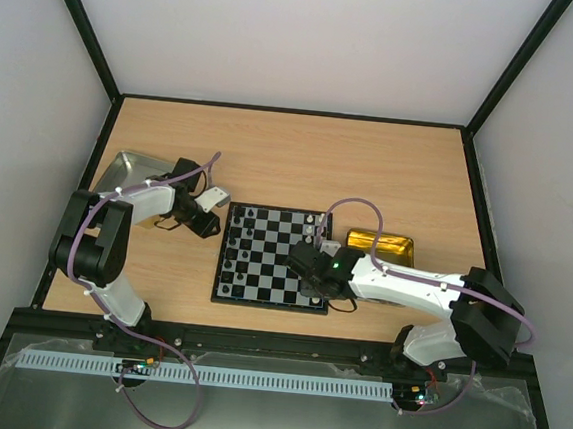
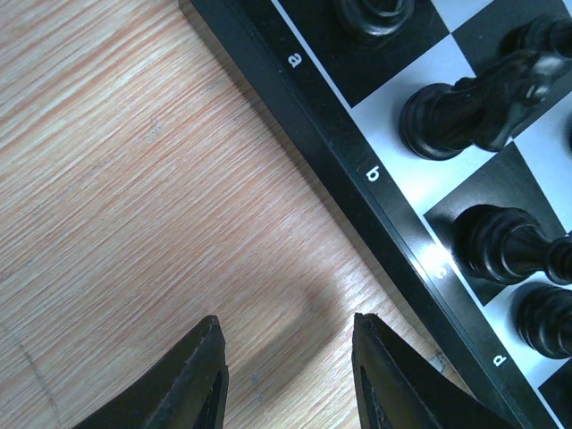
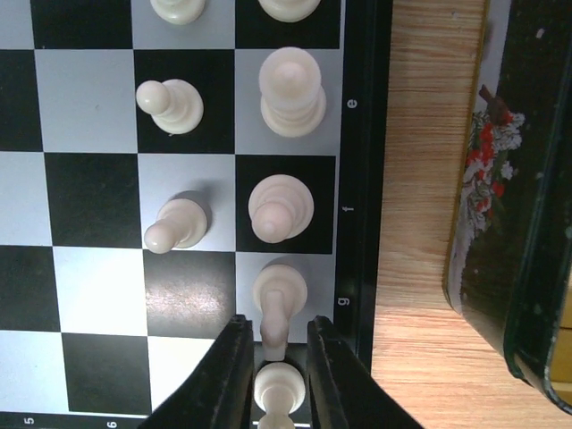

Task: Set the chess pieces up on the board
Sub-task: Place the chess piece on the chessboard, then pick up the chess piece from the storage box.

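The board (image 1: 269,304) lies mid-table with black chess pieces (image 1: 232,245) along its left side and white ones (image 1: 318,225) along its right. My right gripper (image 1: 309,282) hangs over the board's near right corner. In the right wrist view its jaws (image 3: 277,322) stand slightly apart around a white knight (image 3: 279,290) on the g square, with a thin gap on each side, so it is open. Another white piece (image 3: 284,389) stands lower between the fingers. My left gripper (image 1: 210,223) is open over bare wood (image 2: 286,320) beside the board's rim (image 2: 357,170), holding nothing.
A gold tray (image 1: 381,248) sits right of the board, its dark painted side (image 3: 500,179) close to my right gripper. A silver tray (image 1: 130,173) stands at the far left behind the left arm. Black pieces (image 2: 474,107) stand just inside the board's left rim.
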Robot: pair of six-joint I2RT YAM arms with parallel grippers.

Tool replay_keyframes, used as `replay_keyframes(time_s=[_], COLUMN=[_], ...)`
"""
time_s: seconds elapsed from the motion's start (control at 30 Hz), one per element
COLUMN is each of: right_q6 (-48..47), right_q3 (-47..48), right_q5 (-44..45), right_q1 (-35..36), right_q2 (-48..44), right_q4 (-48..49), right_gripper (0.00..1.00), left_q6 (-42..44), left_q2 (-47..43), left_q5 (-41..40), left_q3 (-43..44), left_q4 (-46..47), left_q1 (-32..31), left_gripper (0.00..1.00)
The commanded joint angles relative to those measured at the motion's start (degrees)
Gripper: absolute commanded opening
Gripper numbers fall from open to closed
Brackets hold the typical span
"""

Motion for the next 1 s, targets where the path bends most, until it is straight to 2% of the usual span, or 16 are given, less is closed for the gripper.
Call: replay_keyframes(time_s=[0.0,0.27,0.47,0.53,0.7,0.97], right_q6=[0.2,0.0,0.9,0.2,-5.2,-13.8], right_q3=[0.5,3.6,7.2,7.1,1.7,-4.8], right_q5=[1.0,2.1,7.5,8.9,5.3,-2.3], right_q1=[0.4,0.4,-0.8,-4.8,-22.0,-41.9], right_q2=[0.3,-1.0,-7.2,-10.3,-15.6,-13.5], right_q4=[-1.2,-4.3,-12.3,-14.4,-13.8,-9.9], right_gripper=[0.18,0.20,0.23,0.23,0.23,0.24], left_q6=[-0.3,-0.2,-0.2,-0.2,-0.1,0.4], left_q2=[-0.2,-0.1,0.1,0.2,0.0,0.4], left_q5=[-1.1,-1.1,-0.9,-0.8,-0.2,1.5], left_q3=[-1.3,-1.4,-1.3,-1.4,-1.4,-1.1], left_q4=[-2.6,-2.6,-2.8,-2.8,-2.8,-3.3], left_q1=[0.3,0.3,0.3,0.4,0.4,0.3], left_gripper=[0.40,0.40,0.40,0.40,0.40,0.40])
